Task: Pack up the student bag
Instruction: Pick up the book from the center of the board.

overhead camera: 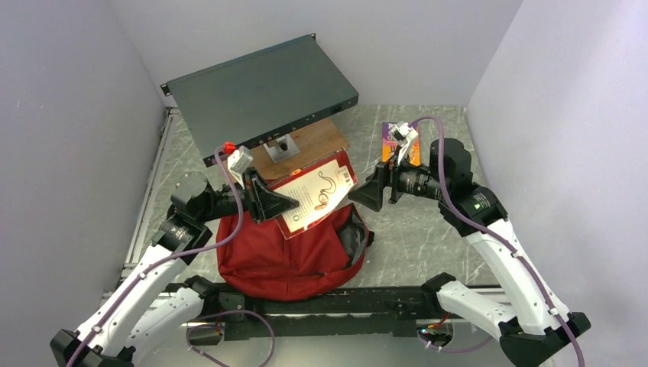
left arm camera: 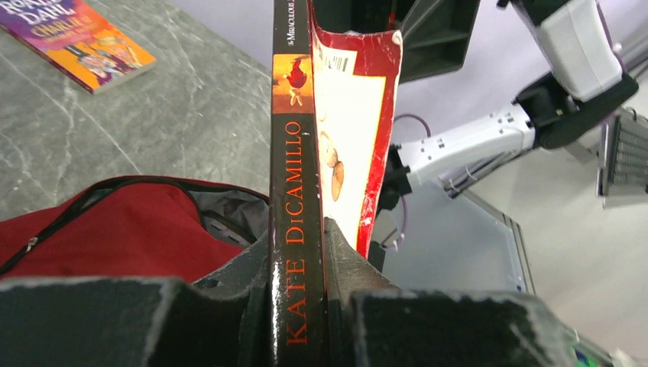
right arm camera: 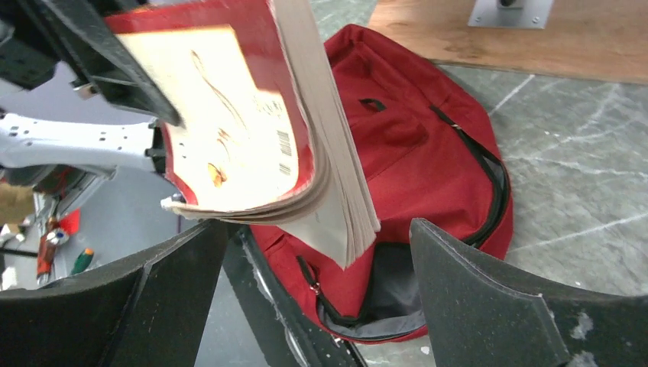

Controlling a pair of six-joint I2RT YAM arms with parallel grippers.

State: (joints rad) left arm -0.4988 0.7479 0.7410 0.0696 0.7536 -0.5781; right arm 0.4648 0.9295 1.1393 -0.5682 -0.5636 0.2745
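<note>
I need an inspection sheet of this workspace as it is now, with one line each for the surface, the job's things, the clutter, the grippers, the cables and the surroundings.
Surface: grey marbled table; no spill seen.
Job's things: bag lies unzipped with its lining showing; book is held in the air over it, not yet inside; second book lies flat on the table.
Clutter: rack unit over a wooden board at the far side.
Grippers: left gripper is shut on the book's spine; right gripper is open around the page edge, not gripping.
Cables: a purple cable runs along each arm; no snag seen.
Surroundings: plain walls on three sides.
</note>
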